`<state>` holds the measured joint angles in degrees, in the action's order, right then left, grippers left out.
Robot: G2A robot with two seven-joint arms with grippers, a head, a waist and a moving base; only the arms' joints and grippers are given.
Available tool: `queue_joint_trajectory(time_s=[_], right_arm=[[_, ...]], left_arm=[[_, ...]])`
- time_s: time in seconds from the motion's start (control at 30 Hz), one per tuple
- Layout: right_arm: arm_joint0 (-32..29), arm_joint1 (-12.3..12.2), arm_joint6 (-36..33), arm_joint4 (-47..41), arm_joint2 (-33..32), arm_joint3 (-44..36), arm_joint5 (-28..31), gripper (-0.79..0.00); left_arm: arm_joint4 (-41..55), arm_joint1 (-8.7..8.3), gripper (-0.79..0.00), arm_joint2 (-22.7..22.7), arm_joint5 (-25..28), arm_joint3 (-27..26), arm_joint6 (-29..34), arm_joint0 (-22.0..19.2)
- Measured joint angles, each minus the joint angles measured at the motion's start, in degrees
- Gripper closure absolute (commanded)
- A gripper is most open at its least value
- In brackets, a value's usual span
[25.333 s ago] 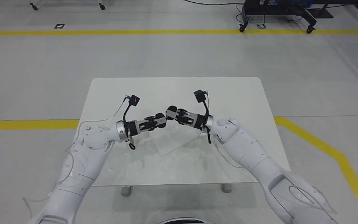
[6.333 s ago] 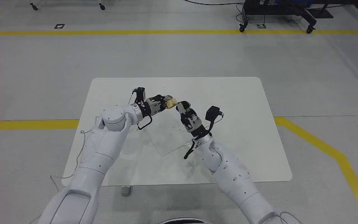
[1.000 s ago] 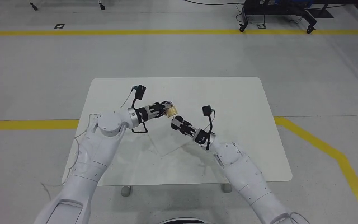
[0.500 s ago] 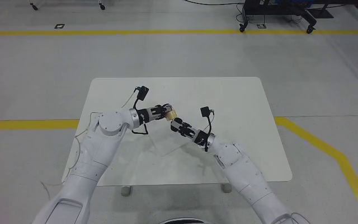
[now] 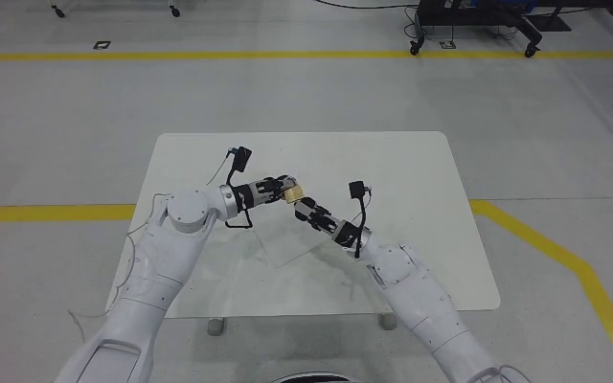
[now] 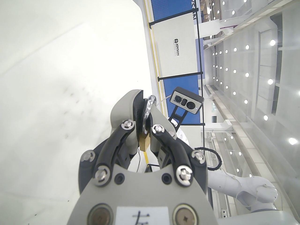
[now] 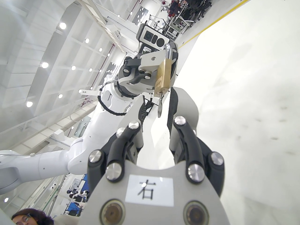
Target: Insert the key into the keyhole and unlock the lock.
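Note:
A brass padlock (image 5: 294, 192) hangs above the middle of the white table (image 5: 402, 163). My left gripper (image 6: 145, 104) is shut on its silver shackle (image 6: 150, 102), and the brass body (image 6: 145, 143) shows between the fingers. In the right wrist view the padlock (image 7: 164, 77) has a small silver key (image 7: 160, 108) sticking out of its underside. My right gripper (image 7: 160, 101) is open just below the lock, its fingers (image 7: 181, 108) on either side of the key without touching it. From above, the right gripper (image 5: 305, 206) sits close beside the lock.
The table's far edge and a yellow floor line (image 5: 287, 55) lie beyond the arms. A wheeled equipment rack (image 5: 474, 19) stands on the floor at the back right. Bare tabletop surrounds both grippers.
The lock and both grippers have shifted only slightly; the right gripper has opened and moved down a little. The left gripper's hold on the lock is unchanged.

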<state>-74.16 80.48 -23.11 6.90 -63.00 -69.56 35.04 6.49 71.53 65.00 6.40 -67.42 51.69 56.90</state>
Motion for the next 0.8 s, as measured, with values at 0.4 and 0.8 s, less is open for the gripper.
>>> queue_joint_trajectory(time_s=[0.4, 0.8], right_arm=[[0.36, -0.18, 0.02, -2.22, 0.25, 0.87, -0.32, 0.0], [1.73, 0.3, 2.0, -5.45, 1.58, 2.67, -0.5, 0.0]], left_arm=[[1.42, -0.05, 0.0, -0.03, -0.09, 0.42, -1.19, -0.1], [3.95, 0.35, 0.0, -1.23, -3.44, 0.11, -3.4, 0.24]])
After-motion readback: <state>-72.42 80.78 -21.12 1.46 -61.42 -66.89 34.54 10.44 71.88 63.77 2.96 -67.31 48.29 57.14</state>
